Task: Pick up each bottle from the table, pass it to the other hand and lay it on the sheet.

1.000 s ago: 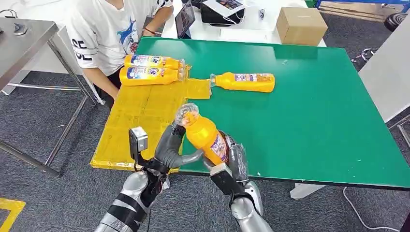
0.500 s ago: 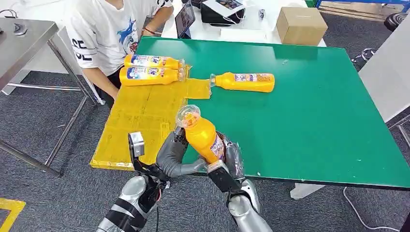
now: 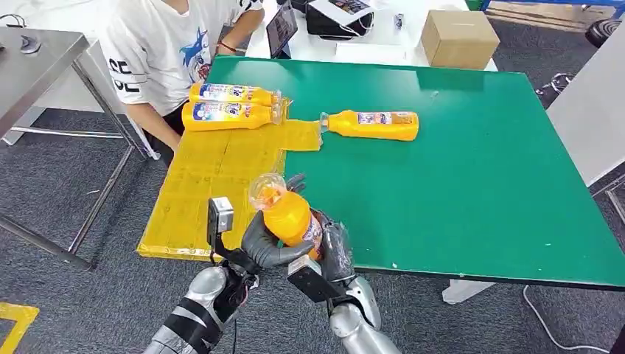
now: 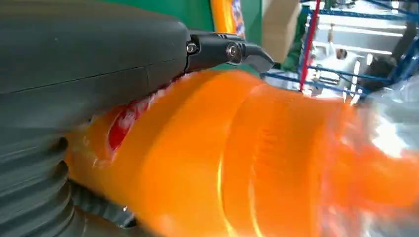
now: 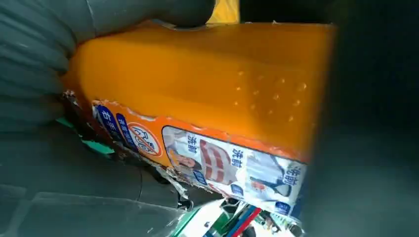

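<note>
- You've got both hands on one orange bottle (image 3: 284,214) at the near edge of the green table (image 3: 472,192).
- Left hand (image 3: 265,240) wraps its body; right hand (image 3: 332,247) grips the labelled base.
- Cap end tilts toward the yellow sheet (image 3: 214,177).
- Two bottles (image 3: 232,105) lie at the sheet's far end.
- A fourth bottle (image 3: 372,125) lies on the table, cap touching the sheet's corner.

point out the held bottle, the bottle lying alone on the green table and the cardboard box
held bottle (image 3: 289,215), head view, orange body above the label
lone bottle (image 3: 376,125), head view, middle of its side
cardboard box (image 3: 458,37), head view, top face
</note>
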